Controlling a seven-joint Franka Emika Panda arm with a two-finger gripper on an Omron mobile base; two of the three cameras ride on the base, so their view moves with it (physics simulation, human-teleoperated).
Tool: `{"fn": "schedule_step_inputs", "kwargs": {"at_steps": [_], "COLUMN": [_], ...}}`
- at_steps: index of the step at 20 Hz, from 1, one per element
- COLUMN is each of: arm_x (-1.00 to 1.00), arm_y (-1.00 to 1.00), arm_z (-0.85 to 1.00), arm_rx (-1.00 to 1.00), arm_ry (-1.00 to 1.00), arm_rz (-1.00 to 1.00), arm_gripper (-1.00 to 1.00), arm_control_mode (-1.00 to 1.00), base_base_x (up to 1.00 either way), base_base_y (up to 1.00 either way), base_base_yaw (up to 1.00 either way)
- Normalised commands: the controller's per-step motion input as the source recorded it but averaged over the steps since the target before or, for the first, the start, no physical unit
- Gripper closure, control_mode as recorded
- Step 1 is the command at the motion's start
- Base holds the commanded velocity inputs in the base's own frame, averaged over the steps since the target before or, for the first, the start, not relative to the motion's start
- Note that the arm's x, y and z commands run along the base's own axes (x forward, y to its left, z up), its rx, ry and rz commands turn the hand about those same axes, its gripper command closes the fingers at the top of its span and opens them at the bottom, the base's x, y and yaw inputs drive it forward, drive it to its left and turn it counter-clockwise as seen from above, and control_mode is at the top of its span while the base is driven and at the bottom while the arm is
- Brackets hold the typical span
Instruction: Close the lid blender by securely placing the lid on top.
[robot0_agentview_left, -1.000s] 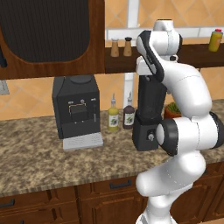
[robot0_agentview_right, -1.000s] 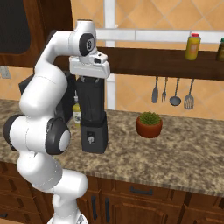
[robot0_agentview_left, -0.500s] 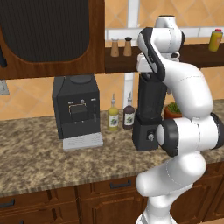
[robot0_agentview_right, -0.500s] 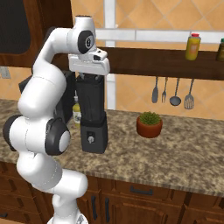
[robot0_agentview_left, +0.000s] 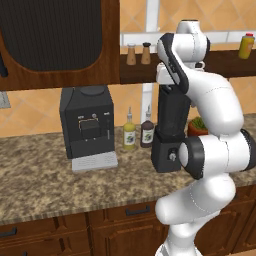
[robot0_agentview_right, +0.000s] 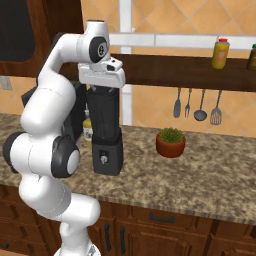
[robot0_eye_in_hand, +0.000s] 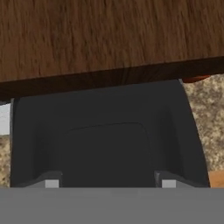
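Tall black blender (robot0_agentview_right: 106, 135) upright on the speckled tabletop (robot0_agentview_right: 210, 175), boxy base with a round silver knob facing front, dark jar above. Just left of it, two small bottles (robot0_agentview_left: 137, 134) and further left a wider black coffee machine (robot0_agentview_left: 86, 125) with a grey tray. Just right of the blender, a potted plant (robot0_agentview_right: 170, 142). White hand directly over the jar top, pointing straight down, gripper (robot0_agentview_right: 101, 90) at the jar's upper rim. In the hand view, black lid (robot0_eye_in_hand: 107, 140) with a raised centre seen from above, sitting on the jar mouth under a dark wooden shelf (robot0_eye_in_hand: 105, 39). Two grey fingers (robot0_eye_in_hand: 51, 181) low at either side of the lid, set apart; whether touching the lid or just clear of it, cannot tell.
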Motion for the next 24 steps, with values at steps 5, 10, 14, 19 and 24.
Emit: {"fn": "schedule_step_inputs", "kwargs": {"at_steps": [5, 10, 14, 19, 24], "arm_x": [0.10, 0.14, -0.07, -0.45, -0.74], "arm_y": [0.00, 0.00, 0.00, -0.05, -0.09], "arm_z": [-0.25, -0.40, -0.49, -0.02, 0.00], "arm_rx": [0.00, 0.00, 0.00, 0.00, 0.00], "arm_ry": [-0.07, -0.11, -0.06, 0.11, 0.28], "arm_rz": [0.00, 0.00, 0.00, 0.00, 0.00], "arm_gripper": [-1.00, -1.00, -1.00, -1.00, -1.00], "arm_control_mode": [-1.00, -1.00, -1.00, -1.00, -1.00], "base_base_x": [0.00, 0.00, 0.00, 0.00, 0.00], "base_base_y": [0.00, 0.00, 0.00, 0.00, 0.00], "base_base_yaw": [0.00, 0.00, 0.00, 0.00, 0.00]}}
